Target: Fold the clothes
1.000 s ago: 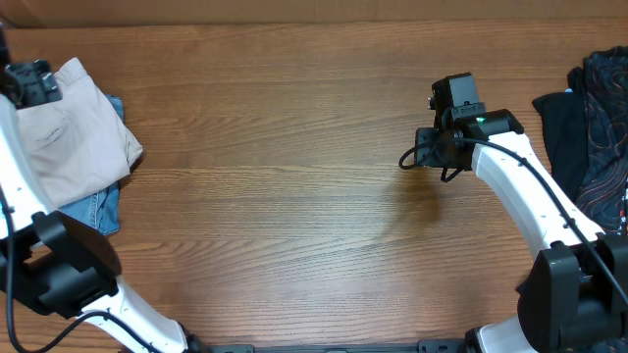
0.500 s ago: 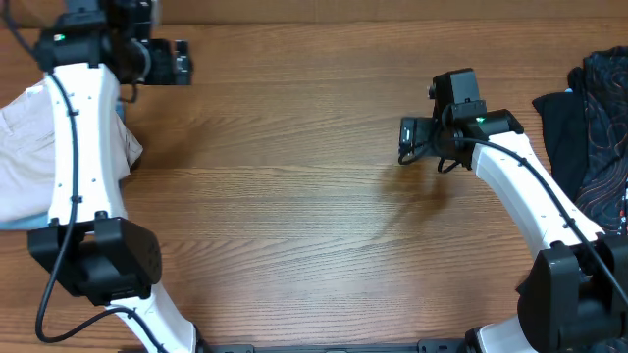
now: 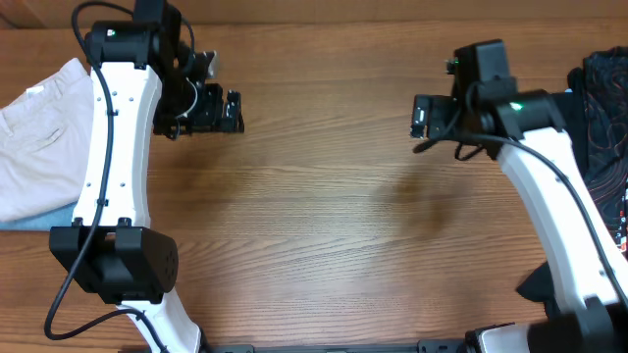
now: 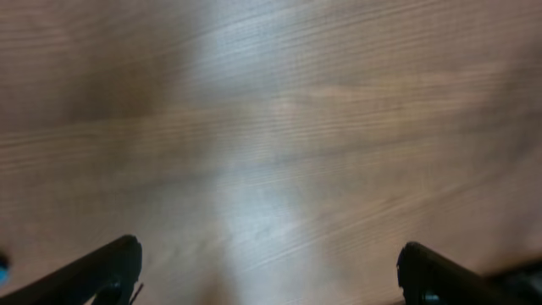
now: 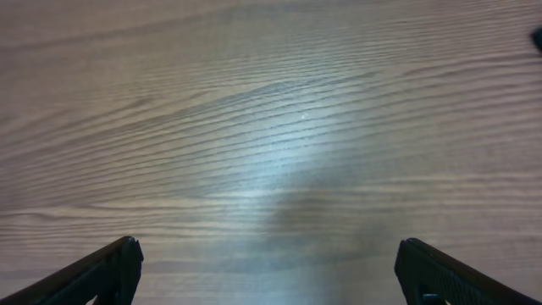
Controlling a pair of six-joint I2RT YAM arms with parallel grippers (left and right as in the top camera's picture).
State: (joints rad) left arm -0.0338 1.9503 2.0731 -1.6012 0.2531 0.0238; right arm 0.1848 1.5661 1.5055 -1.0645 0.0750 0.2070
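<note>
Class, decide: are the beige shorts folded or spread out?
Folded: the beige shorts lie as a compact block, no legs splayed, atop blue denim.

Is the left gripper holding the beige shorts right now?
No: the left gripper hangs open over the bare table, apart from the beige shorts lying at the table's left edge.

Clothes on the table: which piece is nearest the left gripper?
The pale beige cotton shorts at the left edge, on the left gripper's side; the dark patterned garments lie far right.

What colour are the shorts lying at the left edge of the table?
The shorts are pale beige, clearest in the overhead view.
</note>
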